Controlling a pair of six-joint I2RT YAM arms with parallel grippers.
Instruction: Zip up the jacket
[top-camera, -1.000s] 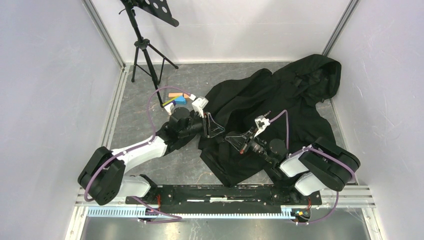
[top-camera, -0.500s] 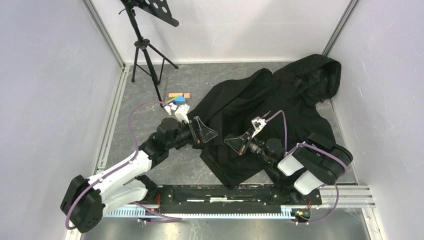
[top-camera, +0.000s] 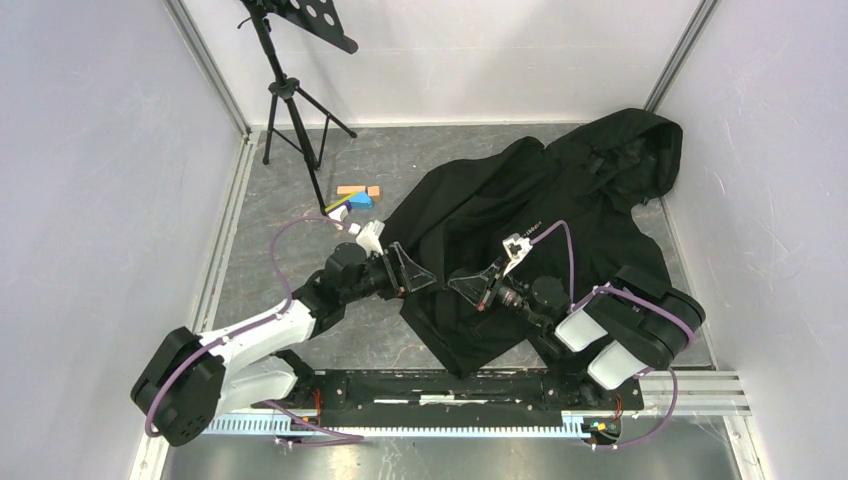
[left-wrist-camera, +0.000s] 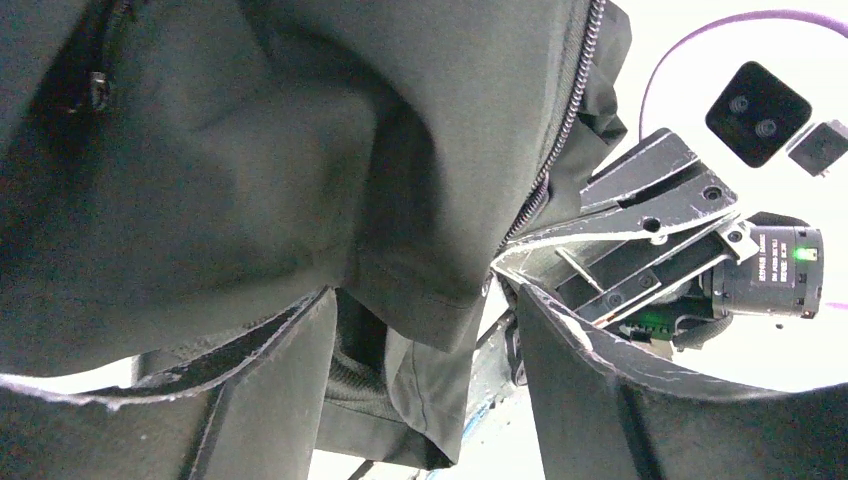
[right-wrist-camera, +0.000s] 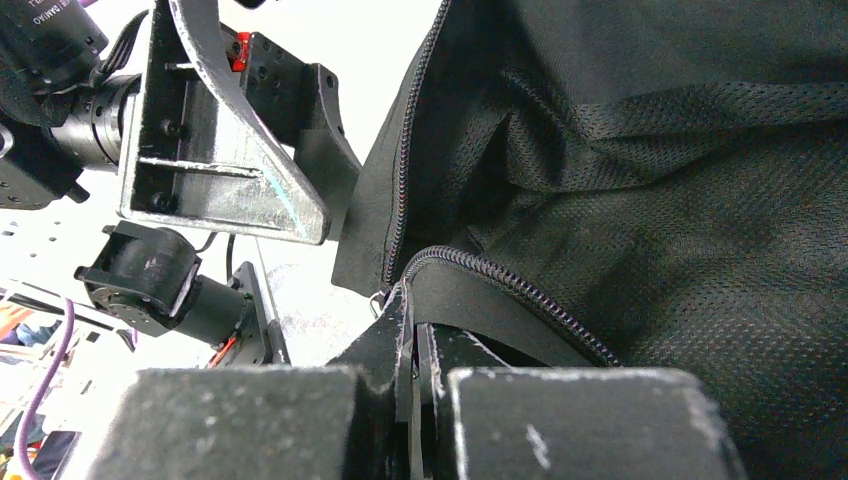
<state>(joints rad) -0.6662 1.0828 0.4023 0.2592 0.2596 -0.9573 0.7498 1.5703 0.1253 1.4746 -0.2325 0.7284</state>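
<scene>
The black hooded jacket (top-camera: 560, 210) lies crumpled from the floor's middle to the far right corner, front open. My right gripper (top-camera: 468, 285) is shut on the jacket's front edge beside the zipper teeth (right-wrist-camera: 520, 290); the fabric is pinched between its fingers (right-wrist-camera: 412, 300). My left gripper (top-camera: 412, 273) is open just left of it, at the jacket's left edge. In the left wrist view the jacket's hem corner (left-wrist-camera: 420, 300) hangs between the spread fingers, untouched, and the zipper line (left-wrist-camera: 565, 120) runs above. Each wrist view shows the other gripper close by.
A black tripod stand (top-camera: 290, 100) stands at the far left. Small coloured blocks (top-camera: 355, 195) lie on the grey floor (top-camera: 280, 240) left of the jacket. White walls close in on both sides. A metal rail (top-camera: 450, 385) runs along the near edge.
The left arm swung its elbow outward and its gripper drew back left off the jacket, then eased back to the jacket's edge. The right gripper stayed in place, still gripping.
</scene>
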